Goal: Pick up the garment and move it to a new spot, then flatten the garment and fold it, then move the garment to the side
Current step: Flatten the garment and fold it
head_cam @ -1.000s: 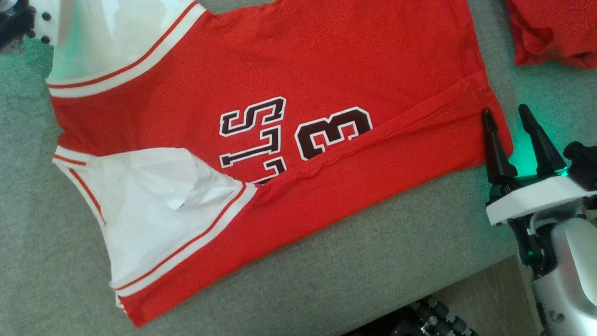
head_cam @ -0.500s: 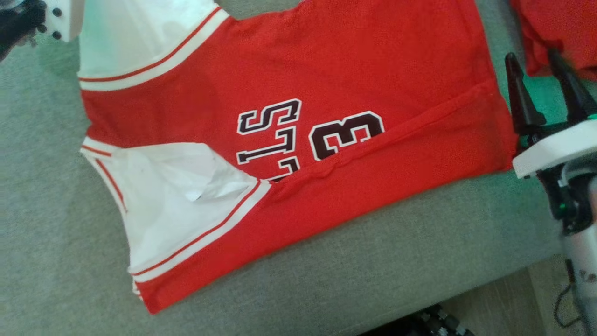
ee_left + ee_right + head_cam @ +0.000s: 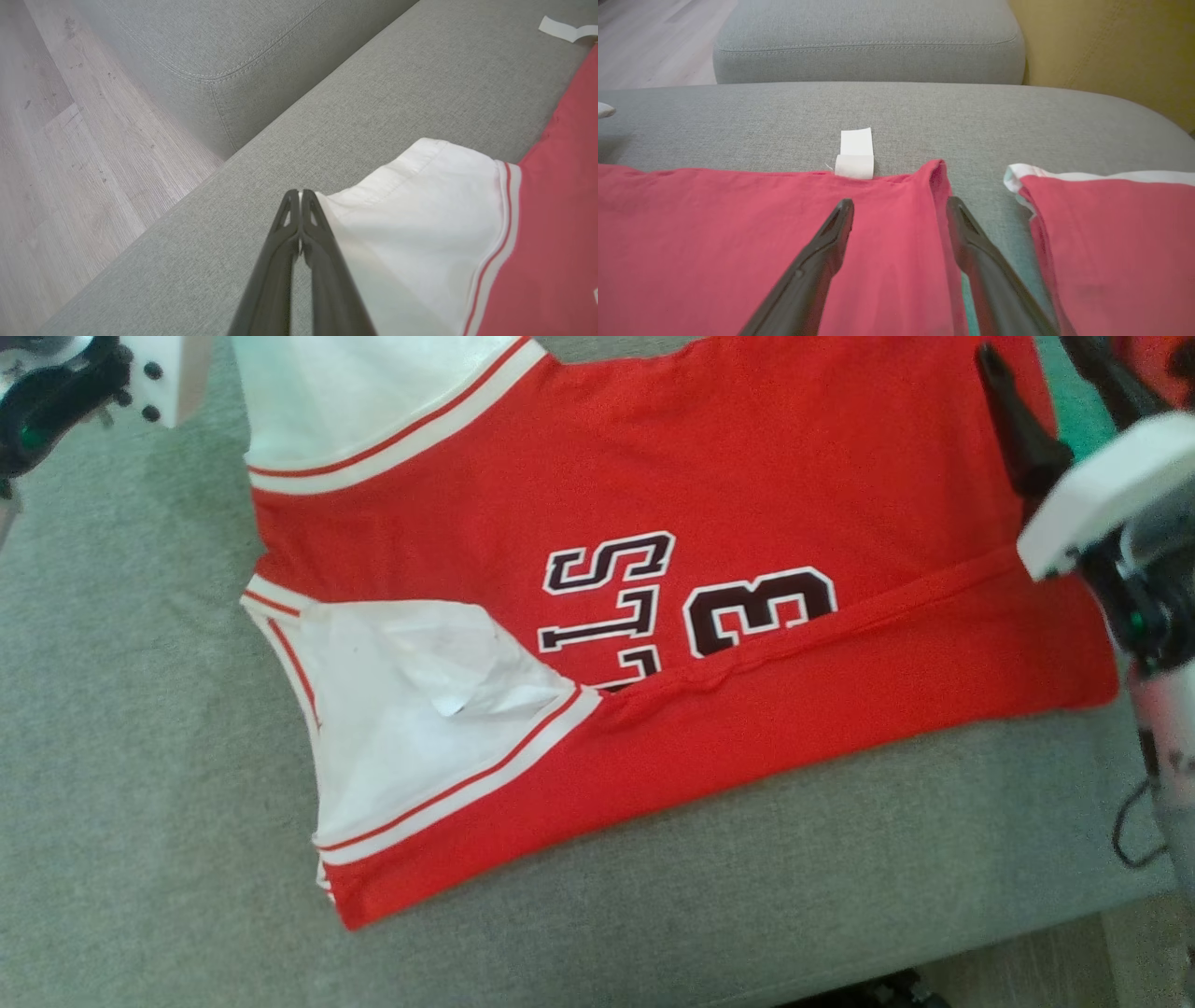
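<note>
The red jersey (image 3: 653, 476) lies on the grey sofa (image 3: 140, 756). At two o'clock the right gripper (image 3: 900, 201), fingers spread, straddles its hem corner (image 3: 936, 172), seemingly to grasp for folding. At eleven the left gripper (image 3: 300, 193), fingers pressed together, sits beside the sleeve (image 3: 420, 210).

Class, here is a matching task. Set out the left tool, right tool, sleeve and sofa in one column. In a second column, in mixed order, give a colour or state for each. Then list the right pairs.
Column one:
1. left tool
2. right tool
3. sleeve
4. sofa

Column two:
A. grey
B. open
C. white
D. shut

Pairs: 1-D, 2-B, 3-C, 4-A
</note>
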Available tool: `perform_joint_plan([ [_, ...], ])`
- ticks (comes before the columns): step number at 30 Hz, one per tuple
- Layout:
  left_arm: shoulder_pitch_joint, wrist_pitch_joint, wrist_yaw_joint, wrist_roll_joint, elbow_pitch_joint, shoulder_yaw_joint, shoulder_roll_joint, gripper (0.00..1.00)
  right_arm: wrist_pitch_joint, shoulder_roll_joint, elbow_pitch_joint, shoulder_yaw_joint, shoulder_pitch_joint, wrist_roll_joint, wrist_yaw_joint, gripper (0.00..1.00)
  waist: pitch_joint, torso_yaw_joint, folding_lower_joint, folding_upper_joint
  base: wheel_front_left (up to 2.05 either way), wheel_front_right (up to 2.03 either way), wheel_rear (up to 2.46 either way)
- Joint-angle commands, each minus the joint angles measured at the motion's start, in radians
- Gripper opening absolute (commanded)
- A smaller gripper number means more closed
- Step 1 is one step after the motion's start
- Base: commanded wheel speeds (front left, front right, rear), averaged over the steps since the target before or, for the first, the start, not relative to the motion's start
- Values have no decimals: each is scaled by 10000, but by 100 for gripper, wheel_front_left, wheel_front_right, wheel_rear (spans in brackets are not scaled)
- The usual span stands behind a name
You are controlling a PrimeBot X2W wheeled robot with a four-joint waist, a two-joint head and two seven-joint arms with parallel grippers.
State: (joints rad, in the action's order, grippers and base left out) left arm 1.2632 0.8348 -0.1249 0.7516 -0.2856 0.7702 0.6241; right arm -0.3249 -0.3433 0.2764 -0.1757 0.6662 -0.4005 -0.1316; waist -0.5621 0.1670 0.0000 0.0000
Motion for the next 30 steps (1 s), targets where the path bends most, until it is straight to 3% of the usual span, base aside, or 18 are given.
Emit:
perform_joint_plan([
  [1, 616, -47, -48, 59, 323, -407, 447, 0, -80, -38, -193, -59, 129, 75, 9, 100, -35, -64, 0, 0, 0, 0, 0],
  [16, 982, -594, -56, 338, 233, 268, 453, 0, -753, 654, 2772, 136, 2379, 733, 9, 100, -184, -477, 0, 0, 0, 0, 0],
  [28, 1152, -1063, -57, 727, -15, 853, 453, 0, -415, 482, 4070, -87, 3230, 475, 9, 100, -72, -781, 0, 0, 0, 0, 0],
  [30, 1175, -1144, -57, 782, -56, 944, 483, 0, -304, 446, 4229, -122, 3310, 477, 9, 94, -36, -814, 0, 0, 0, 0, 0],
])
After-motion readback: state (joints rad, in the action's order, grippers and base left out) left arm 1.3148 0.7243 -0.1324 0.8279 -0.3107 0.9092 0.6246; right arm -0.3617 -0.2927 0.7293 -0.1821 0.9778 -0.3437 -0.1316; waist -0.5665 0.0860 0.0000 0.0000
